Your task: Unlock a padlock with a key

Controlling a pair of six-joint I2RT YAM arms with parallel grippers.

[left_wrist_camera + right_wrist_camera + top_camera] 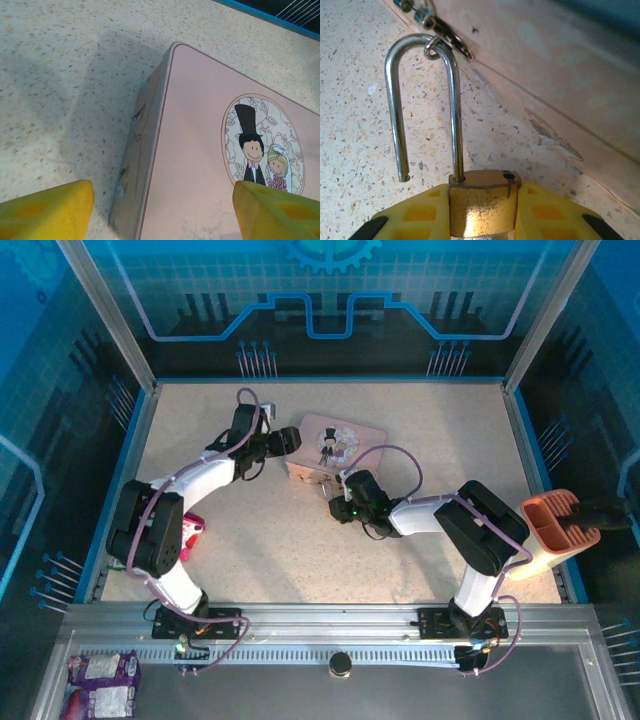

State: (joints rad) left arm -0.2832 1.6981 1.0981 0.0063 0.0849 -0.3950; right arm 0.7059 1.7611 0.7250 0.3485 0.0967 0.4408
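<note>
The brass padlock point(482, 207) is clamped by its body between my right gripper's point(482, 220) yellow fingers point(415, 215). Its silver shackle point(454, 100) stands open, the free leg out of the body and hanging over the table. The shackle's bend is hooked through a small ring point(434, 47) at the side of the pink tin point(545, 75). In the top view the right gripper point(340, 498) sits at the tin's point(340, 440) front edge. My left gripper point(162, 212) is open, one finger beside the tin's point(200, 150) corner, one over its lid. The key is out of view.
An orange-topped holder point(558, 525) stands at the table's right edge. A pink object point(192, 533) lies by the left arm. Snack packets point(100, 672) lie below the front rail. Blue walls fence the table point(450, 430).
</note>
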